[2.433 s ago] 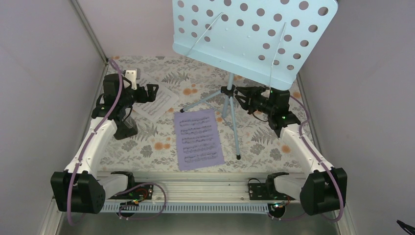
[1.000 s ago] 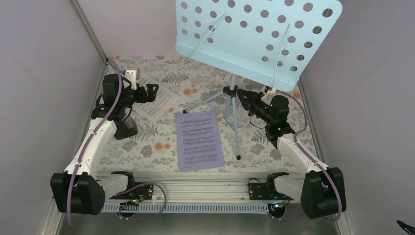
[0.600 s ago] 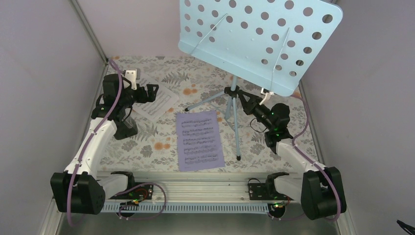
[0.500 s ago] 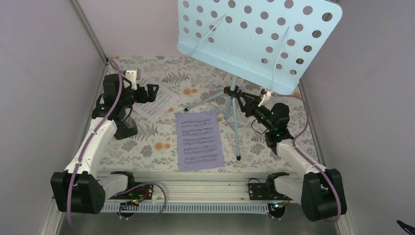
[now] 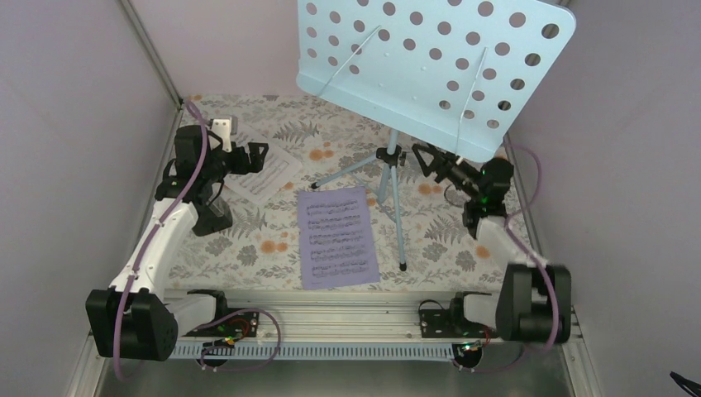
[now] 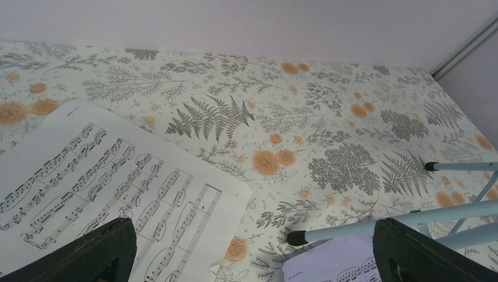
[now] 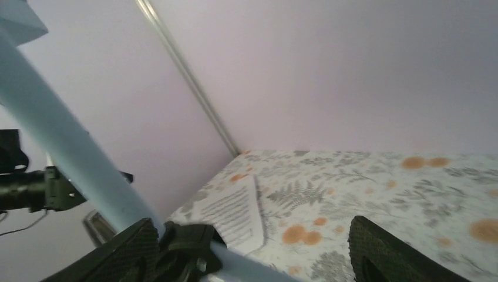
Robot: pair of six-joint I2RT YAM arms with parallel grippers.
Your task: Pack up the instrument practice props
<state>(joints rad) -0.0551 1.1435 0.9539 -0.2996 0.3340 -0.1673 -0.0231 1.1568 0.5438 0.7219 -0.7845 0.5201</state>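
The light blue music stand (image 5: 391,178) stands upright on its tripod at the table's middle back. Its hole-dotted tray (image 5: 430,62) is high up. My right gripper (image 5: 420,160) is open just right of the stand's black hub (image 5: 388,155), holding nothing. In the right wrist view the pole (image 7: 70,164) and hub (image 7: 188,247) lie close by the left finger of the right gripper (image 7: 252,258). The lavender sheet (image 5: 335,236) lies flat in front of the stand. A small black box (image 5: 213,217) sits under my left arm. My left gripper (image 5: 261,157) hangs open and empty.
A white sheet of printed music (image 5: 264,174) lies at the back left, below the left gripper (image 6: 252,258); it fills the left wrist view's left side (image 6: 106,194). A tripod leg (image 6: 376,226) and the lavender sheet's corner (image 6: 329,264) show there too. Lilac walls close both sides.
My right gripper has opened, let go of the stand near its hub and drawn back to the right. The tray rocked slightly. The left arm has not moved.
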